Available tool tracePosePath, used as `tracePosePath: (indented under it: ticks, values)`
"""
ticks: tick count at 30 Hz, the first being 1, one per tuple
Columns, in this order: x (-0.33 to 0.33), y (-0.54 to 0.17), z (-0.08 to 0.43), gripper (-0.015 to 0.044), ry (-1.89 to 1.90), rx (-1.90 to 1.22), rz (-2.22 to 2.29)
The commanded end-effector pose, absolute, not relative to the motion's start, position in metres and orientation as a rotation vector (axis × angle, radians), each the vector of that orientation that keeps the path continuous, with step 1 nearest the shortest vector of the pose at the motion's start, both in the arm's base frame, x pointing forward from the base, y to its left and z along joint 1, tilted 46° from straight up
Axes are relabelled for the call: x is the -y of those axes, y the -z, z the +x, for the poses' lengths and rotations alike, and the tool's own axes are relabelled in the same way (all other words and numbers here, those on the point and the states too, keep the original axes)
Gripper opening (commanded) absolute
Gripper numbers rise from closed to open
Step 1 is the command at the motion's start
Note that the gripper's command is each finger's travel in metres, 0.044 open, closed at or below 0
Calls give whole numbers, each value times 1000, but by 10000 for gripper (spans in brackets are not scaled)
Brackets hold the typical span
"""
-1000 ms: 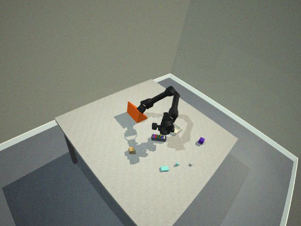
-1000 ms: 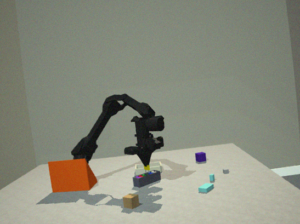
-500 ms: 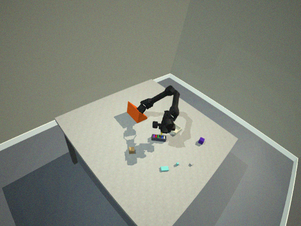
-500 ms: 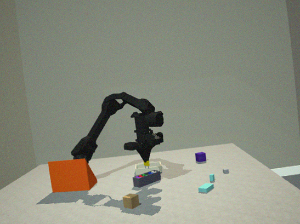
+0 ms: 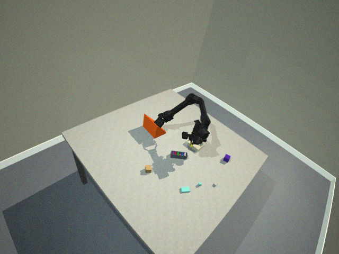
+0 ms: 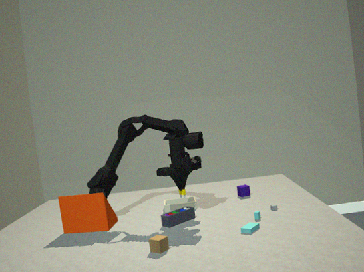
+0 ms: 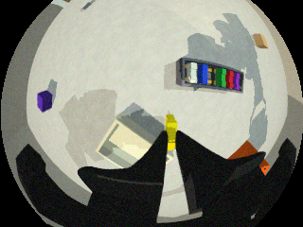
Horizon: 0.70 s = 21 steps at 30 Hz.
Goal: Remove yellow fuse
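My gripper (image 6: pixel 181 189) (image 7: pixel 170 134) is shut on the yellow fuse (image 5: pixel 191 145) (image 6: pixel 182 192) (image 7: pixel 170 124), which hangs upright with its prongs down. The fuse is clear of the block and above the tray's edge area. The cream tray (image 5: pixel 195 149) (image 6: pixel 180 205) (image 7: pixel 108 135) stands below, and in the wrist view it lies to the left of the fuse. The dark fuse block (image 5: pixel 178 156) (image 6: pixel 178 219) (image 7: pixel 212 88) holds purple, red, green, blue and white fuses. In the top view the arm partly hides the tray.
An orange wedge (image 5: pixel 152 127) (image 6: pixel 83 213) stands by the arm's base. A tan cube (image 5: pixel 148 169) (image 6: pixel 159 244) lies beyond the block. A purple cube (image 5: pixel 226 158) (image 6: pixel 243 190) (image 7: pixel 44 101), a turquoise slab (image 5: pixel 185 189) (image 6: pixel 250 228), a small turquoise piece (image 5: pixel 199 184) (image 6: pixel 257 216) and a grey cube (image 5: pixel 215 184) (image 6: pixel 274 208) lie farther off.
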State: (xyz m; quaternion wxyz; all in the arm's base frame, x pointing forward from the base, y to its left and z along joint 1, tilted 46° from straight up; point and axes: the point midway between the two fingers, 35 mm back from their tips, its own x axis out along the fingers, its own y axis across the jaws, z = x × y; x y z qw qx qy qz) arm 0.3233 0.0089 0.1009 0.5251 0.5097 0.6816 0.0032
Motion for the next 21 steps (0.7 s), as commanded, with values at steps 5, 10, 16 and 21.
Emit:
tracePosePath:
  ticks: [5,10,16,21]
  values:
    - [-51,-143,314,0,-16,-1630,1231]
    - [-76,-168,303,0,-28,-1634,1238]
    - [-84,-176,298,0,-32,-1635,1241]
    - [-87,-172,299,0,-32,-1635,1241]
